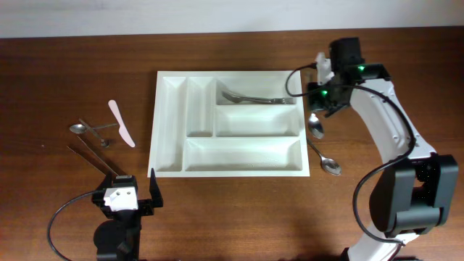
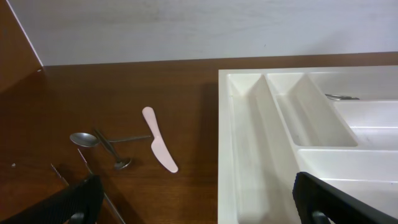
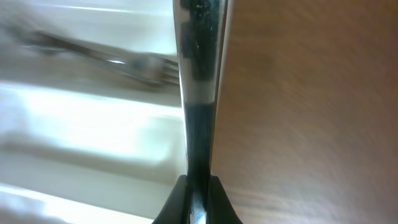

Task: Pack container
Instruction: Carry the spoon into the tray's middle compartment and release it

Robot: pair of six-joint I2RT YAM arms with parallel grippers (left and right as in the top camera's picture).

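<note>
Overhead, the container [image 1: 154,123] lies flat on the brown worktop [image 1: 72,58] in the upper middle of the frame, with two narrow compartments at its left end and three long ones stacked to their right. A fork [image 1: 254,98] lies in the topmost long compartment, tines pointing right. The right jaws sit at the container's upper right edge, pinched on the handle of a spoon [image 1: 316,129] whose bowl shows just below them, beside the rim. In the right wrist view that slim shiny handle runs up the middle of the frame from the closed fingertips, the container and fork blurred to its left. A second spoon [image 1: 330,165] lies on the worktop near the container's lower right corner. The left jaws stand wide and hold nothing, at the lower left, just below the container's lower left corner. Left of the container lie a pink spreader [image 1: 122,123], two small spoons [image 1: 77,128] with crossed handles, and thin dark rods [image 1: 90,156]
</note>
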